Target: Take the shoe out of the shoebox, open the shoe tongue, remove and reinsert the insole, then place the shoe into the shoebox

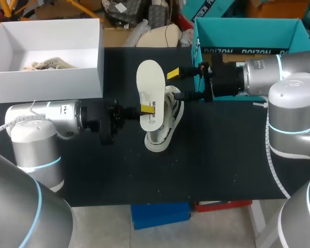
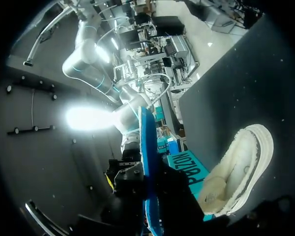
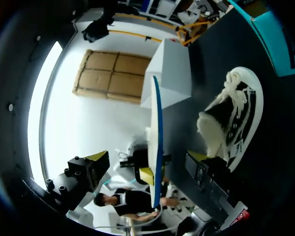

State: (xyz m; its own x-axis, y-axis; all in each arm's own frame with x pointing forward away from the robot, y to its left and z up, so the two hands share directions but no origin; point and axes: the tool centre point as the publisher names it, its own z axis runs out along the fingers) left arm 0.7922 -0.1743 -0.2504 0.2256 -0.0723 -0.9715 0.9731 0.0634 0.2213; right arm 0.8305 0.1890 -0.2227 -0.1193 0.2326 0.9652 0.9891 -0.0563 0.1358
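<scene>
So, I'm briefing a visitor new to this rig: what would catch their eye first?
The white insole, out of the shoe and held up mid-table in the shut left jaws, with the right jaws open close by. Under it the white shoe lies on the black table, between the white box and the teal shoebox.
</scene>
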